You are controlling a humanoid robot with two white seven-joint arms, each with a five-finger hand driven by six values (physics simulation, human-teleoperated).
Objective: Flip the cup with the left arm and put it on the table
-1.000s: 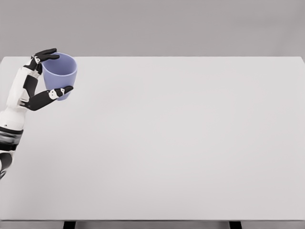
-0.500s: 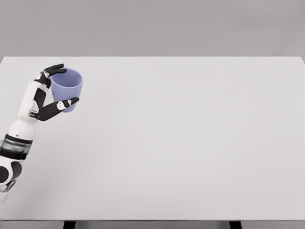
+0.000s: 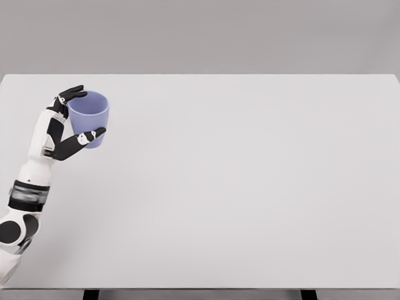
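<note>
Pale grey laminate covers the single table (image 3: 250, 187), whose flat top fills most of the head view; its far edge meets a plain darker grey wall (image 3: 200, 34), and two dark leg tops show under the near edge. One cup (image 3: 88, 116), lavender-blue and tapering toward its base, is the only object present. It is upright, mouth up and tipped slightly toward the camera, so that the inner wall shows. One arm (image 3: 31, 181) is visible, white with dark joints, entering from the lower left. Its left hand (image 3: 61, 126) grips the cup: dark fingers (image 3: 73, 94) hook over the far left rim, while the thumb (image 3: 84, 137) presses the lower front of the wall, just right of the palm. The cup thus sits between fingers and thumb, at the left part of the table, toward its far edge. Whether its base touches the surface cannot be told. To the right of the fingers, the table lies plain and uniform.
</note>
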